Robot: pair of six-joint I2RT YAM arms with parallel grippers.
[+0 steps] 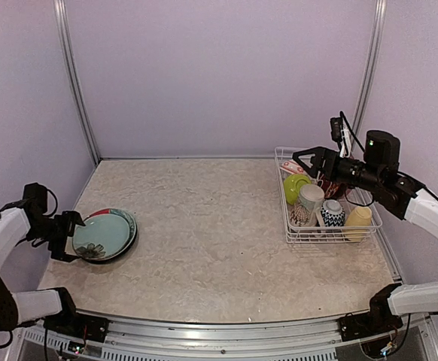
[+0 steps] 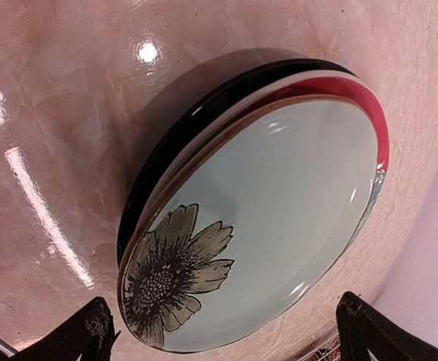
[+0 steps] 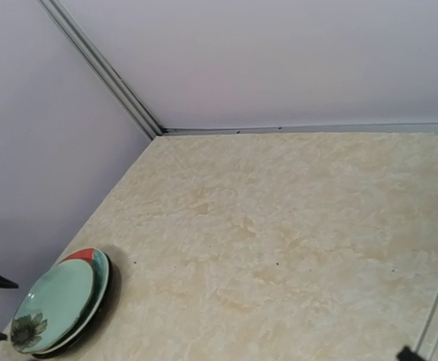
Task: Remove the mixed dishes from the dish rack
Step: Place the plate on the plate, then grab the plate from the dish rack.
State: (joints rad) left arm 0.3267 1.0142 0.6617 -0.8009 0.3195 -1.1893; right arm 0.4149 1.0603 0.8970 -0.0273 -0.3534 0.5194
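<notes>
**Beige marbled table (image 1: 204, 226): plates stacked left, rack loaded right**

A pale-green floral plate (image 2: 279, 218) lies flat on top of a red plate (image 2: 369, 113) near the table's left edge. The left gripper (image 1: 78, 238) sits at the stack's rim, fingers wide apart and gripping nothing. The right gripper (image 1: 300, 162) hovers, spread, above the dish rack (image 1: 332, 235), which holds a lime-green bowl (image 1: 295, 186) and mugs (image 1: 358, 222).

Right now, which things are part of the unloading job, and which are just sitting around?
Part of the job: dish rack, lime-green bowl, beige patterned mug, blue patterned cup, pale-yellow mug, stacked plates with the floral plate on top.
Just there: the marbled table, the purple walls.
</notes>
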